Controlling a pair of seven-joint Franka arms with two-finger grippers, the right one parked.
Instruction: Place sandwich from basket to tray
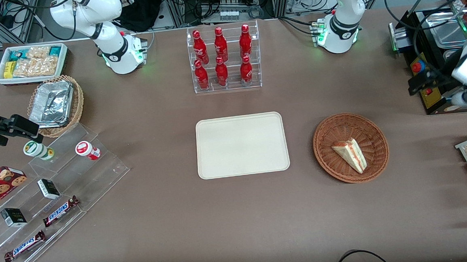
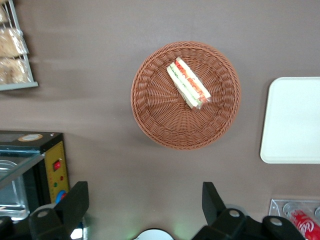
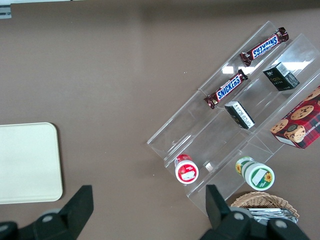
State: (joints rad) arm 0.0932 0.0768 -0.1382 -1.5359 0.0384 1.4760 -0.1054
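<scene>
— What's the surface like from where you sit?

— I see a brown tabletop (image 1: 162, 232) with cabling and equipment frames along its edge farthest from the front camera. Going across: a clear stepped display with Snickers bars (image 1: 61, 210) toward the parked arm's end, a clear rack of red cola bottles (image 1: 224, 58) mid-table, the cream tray (image 1: 242, 145) nearer the camera than that rack, then the reddish-brown basket (image 1: 324, 158) toward the working arm's end.

— And the sandwich?

— The sandwich (image 1: 350, 154) lies in the basket, off its centre. In the front view its long axis runs diagonally, the narrow tip pointing toward the camera and the working arm's end. The striped cut edge faces up in my wrist view.

— The gripper?

— My gripper (image 2: 145, 202) hangs high by the front of the oven with the yellow panel, touching nothing, its two dark fingers (image 2: 76, 199) spread wide apart.
</scene>
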